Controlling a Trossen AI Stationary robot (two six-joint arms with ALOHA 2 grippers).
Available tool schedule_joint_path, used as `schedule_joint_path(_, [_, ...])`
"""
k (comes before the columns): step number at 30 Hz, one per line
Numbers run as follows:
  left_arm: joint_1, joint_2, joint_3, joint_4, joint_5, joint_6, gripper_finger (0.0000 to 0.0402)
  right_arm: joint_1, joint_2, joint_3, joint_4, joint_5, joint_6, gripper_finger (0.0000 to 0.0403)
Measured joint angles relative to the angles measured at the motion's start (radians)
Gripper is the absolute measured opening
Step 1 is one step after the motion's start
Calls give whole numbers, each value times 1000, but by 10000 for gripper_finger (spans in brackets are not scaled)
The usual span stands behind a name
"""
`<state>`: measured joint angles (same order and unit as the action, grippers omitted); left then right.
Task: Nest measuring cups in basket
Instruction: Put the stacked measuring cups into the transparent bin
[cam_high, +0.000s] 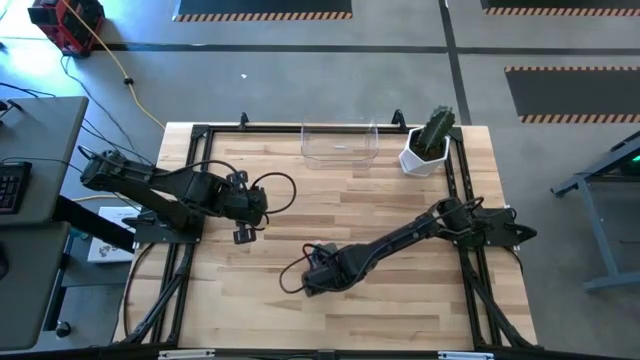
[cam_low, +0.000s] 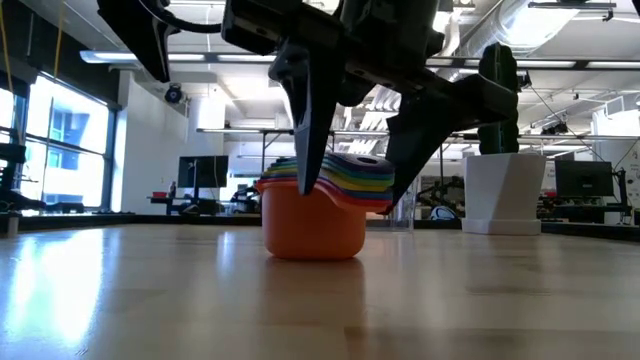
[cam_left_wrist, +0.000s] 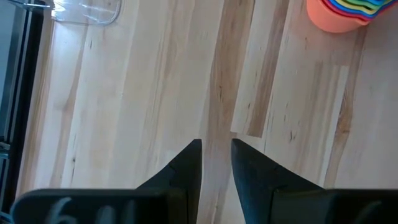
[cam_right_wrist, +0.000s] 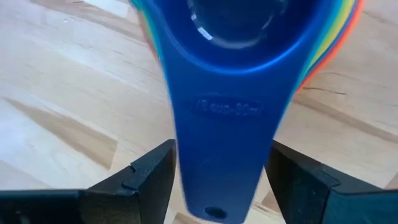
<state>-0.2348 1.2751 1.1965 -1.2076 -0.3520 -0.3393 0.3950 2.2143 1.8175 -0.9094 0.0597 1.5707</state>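
The measuring cups (cam_low: 315, 225) stand nested on the table near its front middle, orange outermost and blue innermost (cam_right_wrist: 236, 37). Their stacked handles fan out to one side. In the high view my right arm hides them. My right gripper (cam_right_wrist: 221, 155) points down over them, open, with one finger on each side of the blue handle (cam_right_wrist: 221, 118). The basket (cam_high: 340, 155), clear and with nothing in it, sits at the far edge. My left gripper (cam_high: 243, 232) hovers over the left part of the table, a narrow gap between its fingers (cam_left_wrist: 216, 155), holding nothing. My right gripper comes from above with its fingers (cam_right_wrist: 149, 177) close on either side of the stacked handles (cam_low: 370, 185), across their length. Whether the fingers touch the handles, I cannot tell. The cups rest upright on the table.
A white pot with a green cactus (cam_high: 428, 150) stands to the right of the basket at the far edge. Black frame rails (cam_high: 190, 180) run along the table's sides. Bare wood (cam_high: 330, 210) lies between the cups and the basket.
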Motion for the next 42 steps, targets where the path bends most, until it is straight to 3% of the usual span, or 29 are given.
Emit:
schedule_joint_path(14, [0, 0, 0, 0, 1, 0, 78, 0, 0, 0, -7, 10, 0, 136])
schedule_joint_path(24, [0, 0, 0, 0, 1, 0, 78, -12, 0, 0, 5, 15, 0, 155])
schedule_joint_path(42, [0, 0, 0, -4, 1, 1, 78, -48, -2, 0, -31, -4, -42, 126])
